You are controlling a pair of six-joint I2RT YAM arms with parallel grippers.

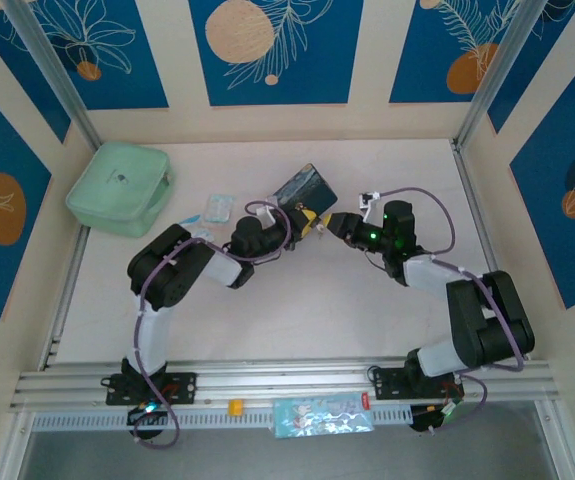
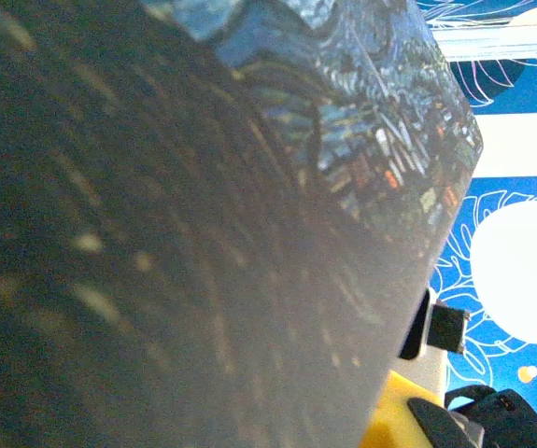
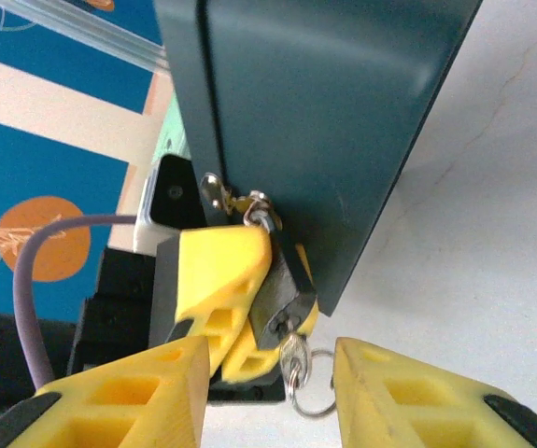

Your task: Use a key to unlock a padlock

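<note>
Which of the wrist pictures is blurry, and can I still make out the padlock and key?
Left wrist: the blue tin sits so close that it goes dark and smeared toward the picture's left; only the painted top right is sharp. Right wrist: padlock and key are bright and in focus.

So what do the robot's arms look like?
The left arm and right arm have chunky black joints, pale grey links and a thin purple cable looping along each. The left pincer and right pincer have bright yellow plastic fingers with cut-out holes. Small green lights glow near the right wrist.
</note>
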